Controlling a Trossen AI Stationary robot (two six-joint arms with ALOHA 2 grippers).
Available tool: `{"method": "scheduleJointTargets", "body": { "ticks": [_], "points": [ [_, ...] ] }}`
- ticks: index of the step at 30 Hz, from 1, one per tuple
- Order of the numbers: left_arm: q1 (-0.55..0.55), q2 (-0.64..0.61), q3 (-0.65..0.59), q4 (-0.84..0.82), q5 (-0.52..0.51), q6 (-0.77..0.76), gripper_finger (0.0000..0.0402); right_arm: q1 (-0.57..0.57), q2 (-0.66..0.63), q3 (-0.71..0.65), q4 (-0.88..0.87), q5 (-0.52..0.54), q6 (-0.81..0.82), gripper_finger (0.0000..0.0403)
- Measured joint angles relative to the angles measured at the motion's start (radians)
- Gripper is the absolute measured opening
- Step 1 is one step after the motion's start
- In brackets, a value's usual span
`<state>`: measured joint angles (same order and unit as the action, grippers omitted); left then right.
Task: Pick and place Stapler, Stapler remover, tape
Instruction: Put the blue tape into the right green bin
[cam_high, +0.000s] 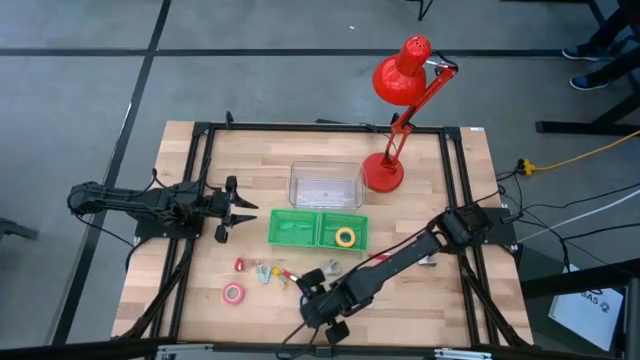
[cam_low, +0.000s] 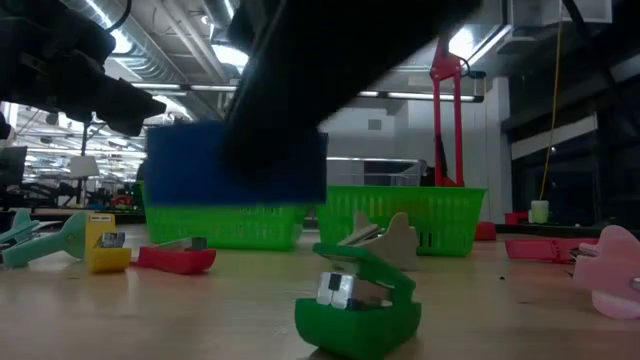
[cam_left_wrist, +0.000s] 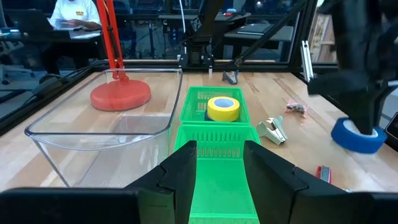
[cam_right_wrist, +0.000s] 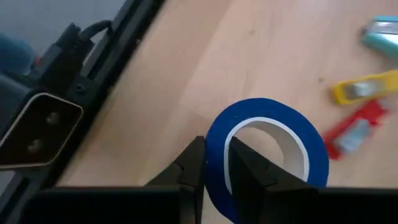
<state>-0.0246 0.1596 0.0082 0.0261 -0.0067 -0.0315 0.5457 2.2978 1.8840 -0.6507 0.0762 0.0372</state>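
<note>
The right gripper (cam_right_wrist: 214, 168) is clenched on the wall of a blue tape roll (cam_right_wrist: 267, 149), one finger inside the hollow centre and the other outside the ring. Taking the green basket (cam_high: 318, 229) as landmark, this grip sits in front of the basket, close to the table's front edge (cam_high: 300, 345), with only a narrow strip of bare wood between the roll and the dark frame rail there. In the left wrist view the blue roll hangs under the right arm, lifted off the wood.

The left gripper (cam_high: 240, 208) waits just left of the basket, its fingers (cam_left_wrist: 180, 171) parted and holding nothing, pointed along the basket's length. A yellow tape roll (cam_high: 346, 237) lies in the basket's right compartment; the left compartment shows no contents. A clear plastic bin (cam_high: 326, 186) stands directly behind the basket, touching or nearly so, and the red desk lamp (cam_high: 384, 172) stands at the bin's right.

In front of the basket and to its left lie a pink tape roll (cam_high: 234, 294) and a row of small staplers and removers (cam_high: 268, 272), close together, leaving open wood on the basket's right-hand side
</note>
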Motion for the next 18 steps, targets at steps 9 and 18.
{"method": "scheduleJointTargets", "body": {
  "ticks": [9,18],
  "points": [
    [0.0,0.0,0.0,0.0,0.0,0.0,0.013,0.004,-0.002,0.197,-0.146,0.006,-0.045,0.0046],
    [0.0,0.0,0.0,0.0,0.0,0.0,0.013,-0.028,-0.004,0.272,-0.225,0.007,-0.037,0.0043]
  ]
}}
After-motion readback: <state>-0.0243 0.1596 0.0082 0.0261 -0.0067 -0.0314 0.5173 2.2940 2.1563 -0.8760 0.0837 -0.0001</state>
